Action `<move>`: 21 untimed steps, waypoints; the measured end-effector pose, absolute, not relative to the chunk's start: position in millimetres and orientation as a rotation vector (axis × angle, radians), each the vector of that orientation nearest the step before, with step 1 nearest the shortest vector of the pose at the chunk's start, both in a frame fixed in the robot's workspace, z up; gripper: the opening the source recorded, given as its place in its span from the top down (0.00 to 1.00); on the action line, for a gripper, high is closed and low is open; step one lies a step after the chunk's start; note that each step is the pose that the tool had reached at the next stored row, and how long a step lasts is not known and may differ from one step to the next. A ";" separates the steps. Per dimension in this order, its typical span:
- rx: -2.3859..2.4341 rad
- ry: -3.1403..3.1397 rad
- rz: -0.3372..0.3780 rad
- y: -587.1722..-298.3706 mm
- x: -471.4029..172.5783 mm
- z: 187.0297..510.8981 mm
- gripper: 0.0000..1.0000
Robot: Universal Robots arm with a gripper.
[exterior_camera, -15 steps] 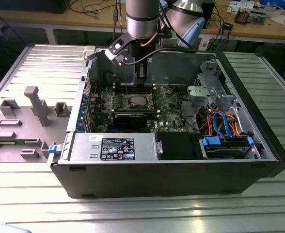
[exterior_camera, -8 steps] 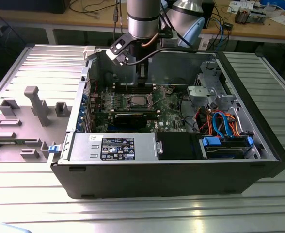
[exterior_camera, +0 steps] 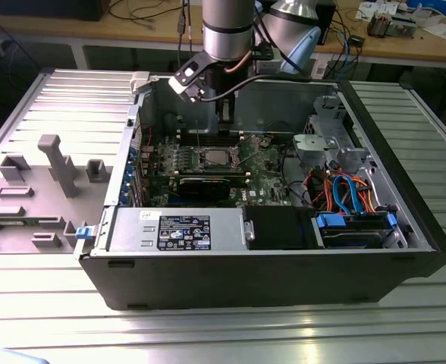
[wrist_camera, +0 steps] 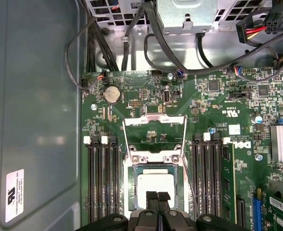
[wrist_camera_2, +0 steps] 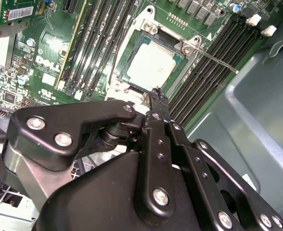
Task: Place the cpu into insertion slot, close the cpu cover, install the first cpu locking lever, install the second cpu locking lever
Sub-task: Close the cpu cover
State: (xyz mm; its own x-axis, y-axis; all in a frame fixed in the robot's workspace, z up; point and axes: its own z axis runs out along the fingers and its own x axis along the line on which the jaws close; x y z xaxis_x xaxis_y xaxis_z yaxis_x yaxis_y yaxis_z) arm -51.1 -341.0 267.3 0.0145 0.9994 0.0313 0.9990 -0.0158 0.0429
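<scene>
- Inside the open computer case (exterior_camera: 246,280), the cpu (wrist_camera: 153,185) lies flat in the insertion slot (wrist_camera: 130,185) with its silver-grey top facing up. It is square, so it has no long axis. Its edges run parallel to the slot's rim and to the memory slots (wrist_camera: 100,183) on both sides.
- The cpu cover (wrist_camera: 153,126) is lifted off the chip. Its windowed frame stands up at the end of the slot away from the gripper.
- In the second wrist view a thin locking lever (wrist_camera_2: 216,60) sticks out past a corner of the slot, its long axis slanting across the neighbouring memory slots.
- The gripper (wrist_camera: 157,196) hangs at the near edge of the cpu, its two black fingertips pressed together with nothing between them. Whether they touch the chip cannot be told.
- The case lies on its side, open face up, on a table (exterior_camera: 208,334) of ribbed aluminium profiles. A grey fixture (exterior_camera: 52,171) with upright blocks sits on the exterior view's left, and a wooden workbench (exterior_camera: 132,30) stands behind.
- The case holds a green motherboard (wrist_camera: 213,110) and a long black card (exterior_camera: 208,182) just beside the slot. A silver power supply (exterior_camera: 181,227) lies along the wall nearest the exterior camera, and orange and blue cables (exterior_camera: 344,189) lie toward the exterior view's right. The arm (exterior_camera: 227,30) reaches in from above.
</scene>
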 end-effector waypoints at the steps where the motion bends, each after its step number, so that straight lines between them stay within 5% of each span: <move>1: 2.231 2.198 0.082 -341.0 -50.9 267.3 0.89; 21: 2.231 2.198 0.082 -341.0 -46.0 267.3 0.89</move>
